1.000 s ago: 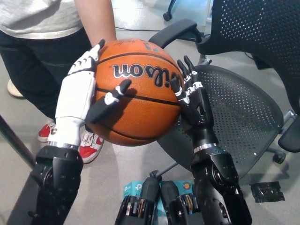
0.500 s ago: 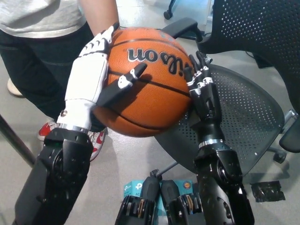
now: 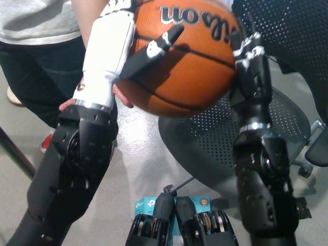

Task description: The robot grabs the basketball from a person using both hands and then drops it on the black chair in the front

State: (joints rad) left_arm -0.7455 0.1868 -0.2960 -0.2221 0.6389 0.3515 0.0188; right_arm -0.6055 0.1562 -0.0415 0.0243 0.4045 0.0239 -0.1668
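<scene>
An orange Wilson basketball (image 3: 189, 66) is high in the head view, over the far left edge of the black mesh chair seat (image 3: 220, 148). My white left hand (image 3: 110, 51) presses its left side, one finger laid across the ball's front. On the right side my black right hand (image 3: 251, 61) presses in. The ball is clamped between the two hands. A person's hand (image 3: 120, 97) shows just under the ball's lower left, behind my left wrist; whether it touches the ball is unclear.
A person in a grey shirt and dark trousers (image 3: 36, 61) stands at the left. The chair's backrest (image 3: 292, 36) rises at the upper right, with an armrest (image 3: 318, 148) at the right edge. A teal box (image 3: 146, 207) lies on the floor below.
Both hands have lifted the ball up and to the right, from in front of the person to above the chair seat's edge. The person's hand now trails below the ball.
</scene>
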